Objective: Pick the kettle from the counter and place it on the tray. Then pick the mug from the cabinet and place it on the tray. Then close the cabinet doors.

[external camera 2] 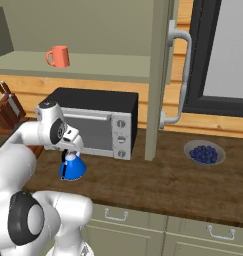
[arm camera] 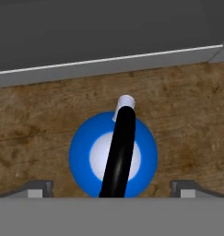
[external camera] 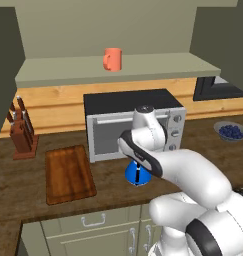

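1. Blue and glossy, the kettle (arm camera: 113, 154) stands on the counter (external camera: 23, 192) just in front of the microwave (external camera: 110, 117), its black arched handle (arm camera: 119, 152) upright and running roughly front to back in the hand view.
2. The gripper (arm camera: 113, 188) hangs directly above the kettle with its jaws spread wide, 1 finger tip on each side of the dome, nothing held and no contact that I can make out.
3. Step in hand, as I judge it: the 1st pick, the kettle still to be grasped.
4. The next move calls for a straight descent so the fingers bracket the handle, perhaps after a wrist turn so they close across its thin arch, then a close and a lift.
5. The tray (external camera: 69, 174) lies on the counter to the left of the microwave, near the knife block (external camera: 22, 134), so the carry goes that way.
6. The mug (external camera: 113, 59) waits on the cabinet (external camera: 108, 30) shelf above the microwave; a cabinet door (external camera 2: 160, 75) stands open to the right of it.
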You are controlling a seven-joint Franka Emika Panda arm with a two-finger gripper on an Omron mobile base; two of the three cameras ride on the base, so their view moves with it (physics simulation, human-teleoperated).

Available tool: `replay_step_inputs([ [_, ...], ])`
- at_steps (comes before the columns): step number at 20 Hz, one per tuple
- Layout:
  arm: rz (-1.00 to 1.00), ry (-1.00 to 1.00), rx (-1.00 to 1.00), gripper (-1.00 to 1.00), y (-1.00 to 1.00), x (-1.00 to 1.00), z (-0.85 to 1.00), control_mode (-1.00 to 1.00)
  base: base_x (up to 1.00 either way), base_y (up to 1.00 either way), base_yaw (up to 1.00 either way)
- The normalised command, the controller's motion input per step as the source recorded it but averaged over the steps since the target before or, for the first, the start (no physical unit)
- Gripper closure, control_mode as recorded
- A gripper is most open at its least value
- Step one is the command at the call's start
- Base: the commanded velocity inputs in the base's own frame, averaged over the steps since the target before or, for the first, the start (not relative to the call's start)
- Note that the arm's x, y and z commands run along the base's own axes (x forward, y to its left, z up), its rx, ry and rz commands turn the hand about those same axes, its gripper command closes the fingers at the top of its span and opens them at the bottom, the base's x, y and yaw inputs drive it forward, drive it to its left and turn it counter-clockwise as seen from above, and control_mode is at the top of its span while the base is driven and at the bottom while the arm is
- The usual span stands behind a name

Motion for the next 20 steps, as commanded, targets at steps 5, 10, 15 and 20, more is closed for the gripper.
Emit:
replay_step_inputs([
  [5, -0.01, 0.00, 0.00, -1.00, 0.02, 0.03, -0.17, -1.00, 0.00, 0.00, 0.00],
  [10, 0.00, 0.00, 0.00, -1.00, 0.00, 0.01, -0.09, -1.00, 0.00, 0.00, 0.00],
  [15, -0.02, 0.00, 0.00, 1.00, 0.00, -0.04, 0.00, -1.00, 0.00, 0.00, 0.00],
  [20, 0.00, 0.00, 0.00, 1.00, 0.00, -0.02, -0.10, -1.00, 0.00, 0.00, 0.00],
])
